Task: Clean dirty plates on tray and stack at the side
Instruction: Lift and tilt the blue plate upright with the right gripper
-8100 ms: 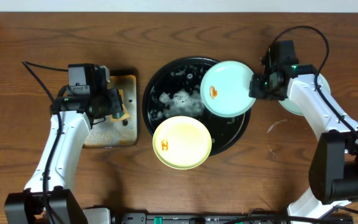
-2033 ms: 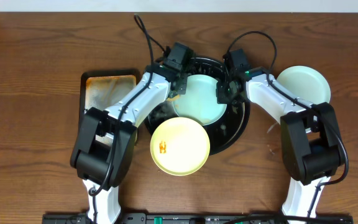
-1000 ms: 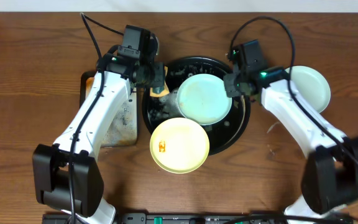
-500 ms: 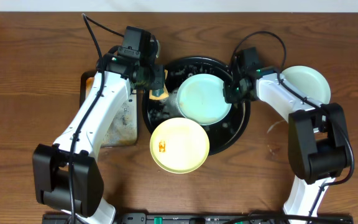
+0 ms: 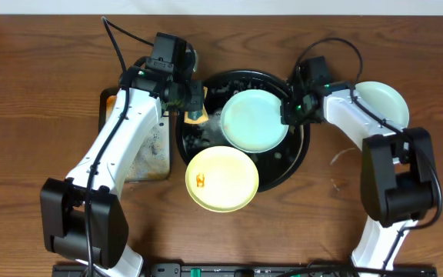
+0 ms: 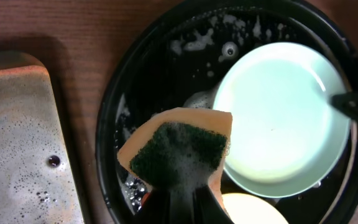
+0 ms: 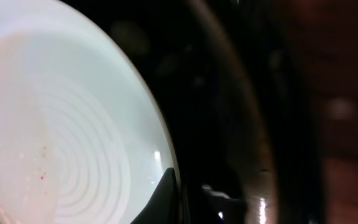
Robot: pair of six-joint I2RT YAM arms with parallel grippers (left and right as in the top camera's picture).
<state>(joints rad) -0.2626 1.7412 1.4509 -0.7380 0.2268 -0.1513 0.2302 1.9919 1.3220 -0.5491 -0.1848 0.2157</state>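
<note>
The black tray (image 5: 204, 86) holds soapy water and a pale mint plate (image 5: 254, 121) with a faint smear showing. My right gripper (image 5: 290, 112) is shut on this plate's right rim; the right wrist view shows one finger (image 7: 166, 193) over the rim of the plate (image 7: 61, 124). My left gripper (image 5: 192, 106) is shut on an orange-and-green soapy sponge (image 6: 179, 152), held over the tray's left side, apart from the plate (image 6: 281, 118). A yellow plate (image 5: 222, 179) with an orange smear overlaps the tray's front rim. A second mint plate (image 5: 383, 104) lies on the table at the right.
A rusty rectangular metal tray (image 5: 141, 158) with suds lies left of the black tray; it also shows in the left wrist view (image 6: 17, 143). Bare wooden table (image 5: 37, 61) surrounds everything.
My right arm has shifted slightly to the left, with the gripper staying on the mint plate's rim. The left arm and the sponge have moved from over the metal tray to over the black tray.
</note>
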